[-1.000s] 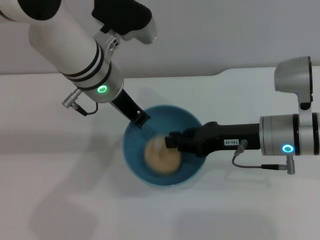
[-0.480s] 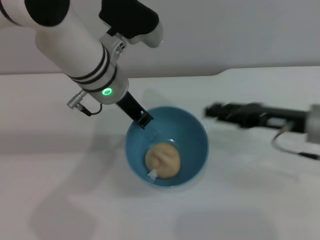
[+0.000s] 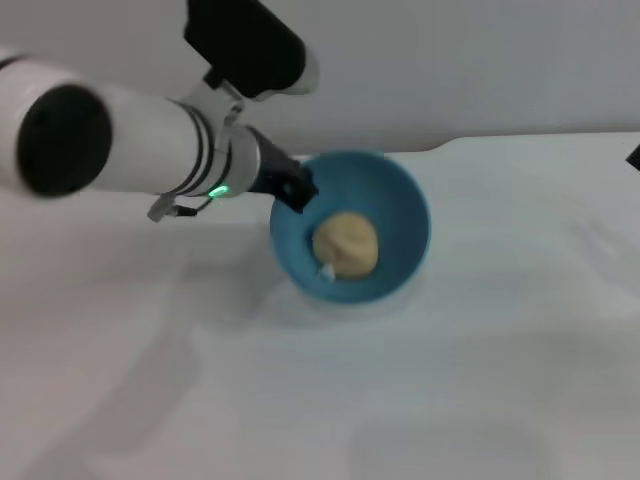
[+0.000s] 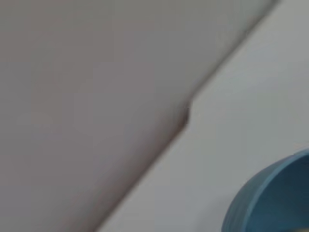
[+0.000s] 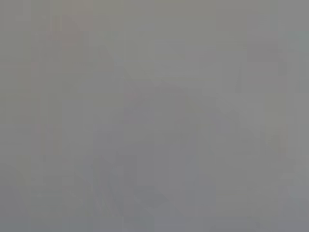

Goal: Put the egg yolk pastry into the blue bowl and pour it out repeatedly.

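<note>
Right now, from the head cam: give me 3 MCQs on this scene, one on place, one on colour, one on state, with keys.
1. Where is the egg yolk pastry?
A. Inside the blue bowl
B. On the table beside the bowl
C. In the right tool

2. What colour is the bowl?
A. White
B. Light blue
C. Red

3. What is the left tool doing?
A. Parked far from the bowl
B. Clamped on the bowl's rim
C. Holding the pastry

Key:
1 A: the pastry lies on the bowl's inner wall.
2 B: it is light blue inside and out in both the head and left wrist views.
3 B: the tool grips the rim on the robot's left side, with the bowl tilted.
</note>
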Controlling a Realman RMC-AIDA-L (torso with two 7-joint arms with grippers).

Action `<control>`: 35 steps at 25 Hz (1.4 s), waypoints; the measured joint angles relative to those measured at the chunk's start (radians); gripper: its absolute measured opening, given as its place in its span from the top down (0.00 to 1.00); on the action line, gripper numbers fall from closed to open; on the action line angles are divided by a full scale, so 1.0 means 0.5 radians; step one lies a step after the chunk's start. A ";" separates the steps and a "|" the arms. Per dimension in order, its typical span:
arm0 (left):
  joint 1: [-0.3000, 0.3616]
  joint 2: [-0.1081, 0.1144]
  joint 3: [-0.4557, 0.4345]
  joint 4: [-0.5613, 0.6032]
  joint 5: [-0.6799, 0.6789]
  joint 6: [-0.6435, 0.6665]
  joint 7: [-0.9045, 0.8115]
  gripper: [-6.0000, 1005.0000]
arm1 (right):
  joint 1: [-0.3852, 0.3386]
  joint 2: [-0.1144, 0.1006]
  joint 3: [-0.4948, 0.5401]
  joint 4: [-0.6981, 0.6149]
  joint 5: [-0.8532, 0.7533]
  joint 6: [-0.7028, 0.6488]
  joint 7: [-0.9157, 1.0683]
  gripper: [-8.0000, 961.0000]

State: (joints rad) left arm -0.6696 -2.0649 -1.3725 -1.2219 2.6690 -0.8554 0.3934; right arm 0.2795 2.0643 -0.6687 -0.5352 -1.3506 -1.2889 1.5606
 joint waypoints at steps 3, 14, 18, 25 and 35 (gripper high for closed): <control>0.196 0.001 0.081 -0.186 0.103 0.198 -0.001 0.98 | -0.007 -0.013 0.029 0.074 -0.002 0.023 -0.054 0.58; 0.625 -0.003 0.554 -0.377 0.433 0.838 0.009 0.98 | 0.054 -0.010 0.006 0.116 -0.056 0.249 -0.097 0.58; 0.755 -0.005 0.708 -0.362 0.436 1.183 0.105 0.98 | 0.090 -0.019 0.006 0.153 -0.081 0.269 -0.105 0.58; 0.835 -0.014 0.941 -0.174 0.436 1.712 0.326 0.98 | 0.104 -0.025 0.007 0.171 -0.084 0.296 -0.106 0.59; 0.919 -0.024 1.237 0.173 0.292 2.610 0.769 0.98 | 0.079 -0.014 0.009 0.172 -0.085 0.296 -0.106 0.59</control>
State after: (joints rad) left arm -0.2104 -2.0768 -0.7539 -1.1353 2.8149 0.4495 0.7779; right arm 0.3192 2.0576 -0.6641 -0.4494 -1.3932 -1.1407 1.5078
